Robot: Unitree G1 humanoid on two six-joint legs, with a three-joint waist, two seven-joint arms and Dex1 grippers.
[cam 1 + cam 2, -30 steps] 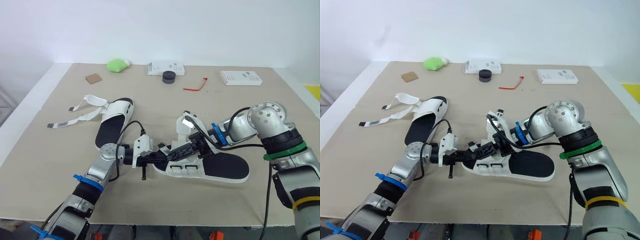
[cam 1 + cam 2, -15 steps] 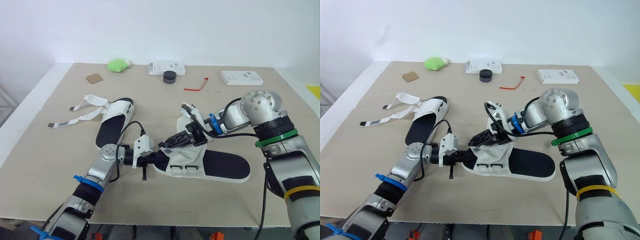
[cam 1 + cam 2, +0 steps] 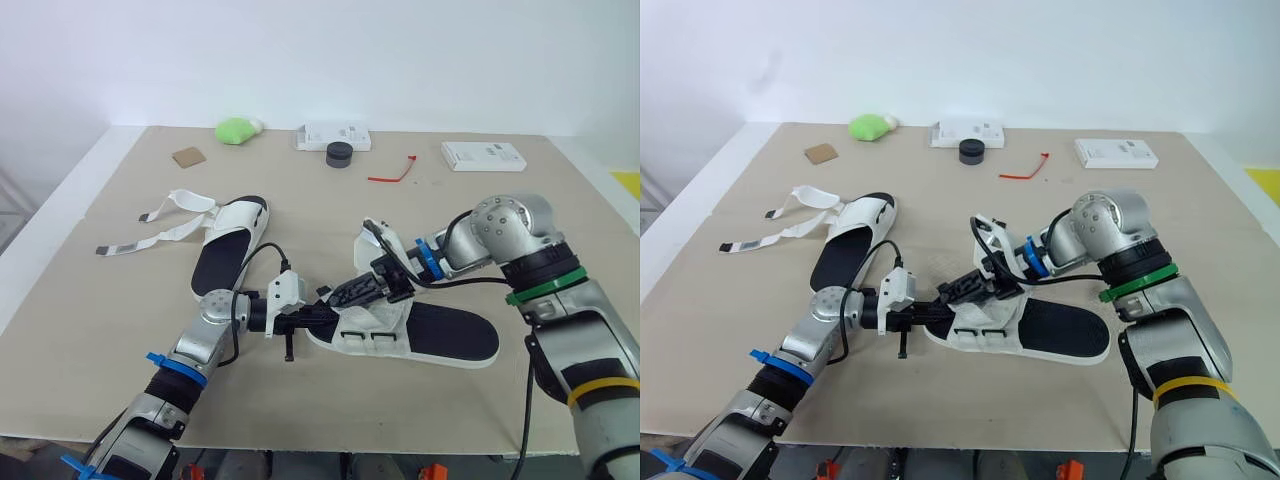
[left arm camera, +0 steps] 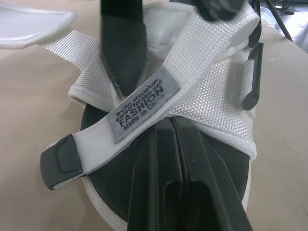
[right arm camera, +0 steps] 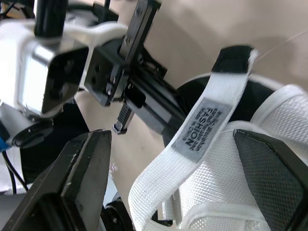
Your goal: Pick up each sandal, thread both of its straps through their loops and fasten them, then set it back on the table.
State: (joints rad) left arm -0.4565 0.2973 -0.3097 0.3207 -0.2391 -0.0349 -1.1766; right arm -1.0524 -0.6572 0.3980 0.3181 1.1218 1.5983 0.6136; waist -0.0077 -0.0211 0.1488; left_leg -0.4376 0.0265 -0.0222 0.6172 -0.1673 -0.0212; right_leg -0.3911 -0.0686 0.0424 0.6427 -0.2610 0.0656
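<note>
A white sandal with a black footbed (image 3: 440,335) lies on the table's near middle. My left gripper (image 3: 318,312) is at its toe end, and its fingers (image 4: 168,183) lie shut on the footbed under the crossed straps. My right gripper (image 3: 368,290) hovers over the front straps, its fingers (image 5: 82,178) spread wide, open. A loose white strap with a grey label (image 5: 202,127) runs between them. The other sandal (image 3: 228,250) lies to the left with its two straps (image 3: 150,235) undone and spread out flat.
Along the far edge lie a green lump (image 3: 236,129), a brown square (image 3: 187,157), a white box (image 3: 331,136), a black round thing (image 3: 338,154), a red tie (image 3: 392,174) and another white box (image 3: 482,155).
My right gripper has barely moved over the near sandal's front straps, and its elbow has shifted. The left arm and the other sandal have stayed put.
</note>
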